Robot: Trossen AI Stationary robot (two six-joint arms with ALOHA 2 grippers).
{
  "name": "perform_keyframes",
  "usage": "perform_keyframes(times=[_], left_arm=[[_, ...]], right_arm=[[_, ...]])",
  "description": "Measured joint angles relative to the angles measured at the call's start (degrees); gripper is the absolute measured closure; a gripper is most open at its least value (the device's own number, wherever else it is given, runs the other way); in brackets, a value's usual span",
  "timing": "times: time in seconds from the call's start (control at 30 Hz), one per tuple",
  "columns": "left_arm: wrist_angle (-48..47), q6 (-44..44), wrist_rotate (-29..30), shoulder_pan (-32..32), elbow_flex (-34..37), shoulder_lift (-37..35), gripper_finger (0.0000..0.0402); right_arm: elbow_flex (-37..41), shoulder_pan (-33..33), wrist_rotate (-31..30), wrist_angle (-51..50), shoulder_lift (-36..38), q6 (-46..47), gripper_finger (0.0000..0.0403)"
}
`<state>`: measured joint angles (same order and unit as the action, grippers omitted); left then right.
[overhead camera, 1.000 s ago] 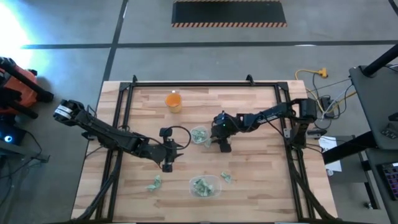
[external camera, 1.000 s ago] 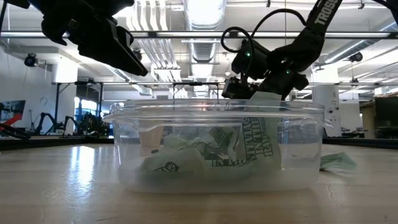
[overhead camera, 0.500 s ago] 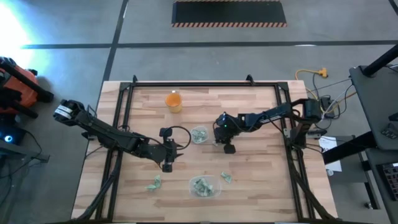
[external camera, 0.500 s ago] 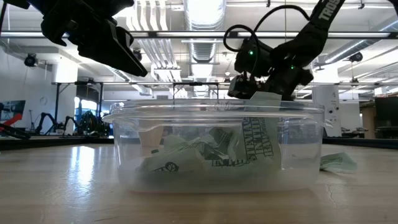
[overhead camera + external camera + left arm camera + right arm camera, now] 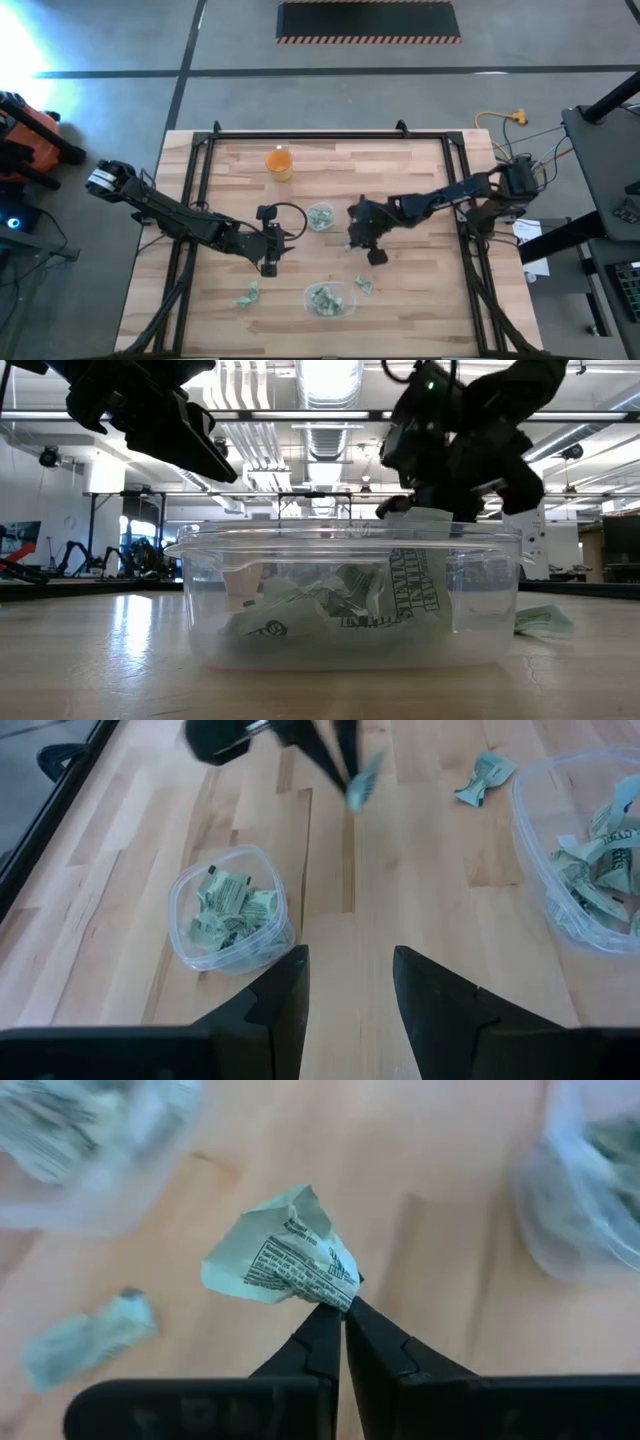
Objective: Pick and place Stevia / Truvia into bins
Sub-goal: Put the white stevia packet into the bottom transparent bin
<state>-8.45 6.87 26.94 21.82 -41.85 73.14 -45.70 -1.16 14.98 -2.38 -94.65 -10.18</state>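
Pinching a crumpled Stevia sachet (image 5: pixel 285 1260) at mid-frame, the right gripper (image 5: pixel 343 1312) is carrying it binward; the left gripper (image 5: pixel 350 982) is waiting lower-centre, jaws apart.

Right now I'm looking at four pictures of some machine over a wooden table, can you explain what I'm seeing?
It is a robot with two dark arms. One picture looks straight down, one looks level across the table, and two come from cameras on the wrists. On the wooden table stand a small clear cup and a larger clear tub, both holding green-and-white sweetener sachets, plus an orange cup. Loose sachets lie nearby. The right gripper is pinching a crumpled sachet above the table. The left gripper waits open, holding nothing.
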Motion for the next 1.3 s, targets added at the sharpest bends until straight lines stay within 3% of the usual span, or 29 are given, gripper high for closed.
perform_keyframes(times=[0.3, 0.8, 1.3], left_arm=[[0.31, -0.09, 0.00, 0.00, -0.17, -0.02, 0.0272], [0.41, -0.12, 0.00, 0.00, -0.11, -0.02, 0.0272], [1.32, -0.09, -0.02, 0.01, -0.17, -0.02, 0.0272]], right_arm=[[-3.25, -8.60, -6.43, 3.14, -0.46, 1.83, 0.0394], [-3.79, -18.78, -7.68, 12.13, -2.59, 4.03, 0.0394], [-4.64, -20.84, -7.59, 18.63, -10.10, 7.64, 0.0394]])
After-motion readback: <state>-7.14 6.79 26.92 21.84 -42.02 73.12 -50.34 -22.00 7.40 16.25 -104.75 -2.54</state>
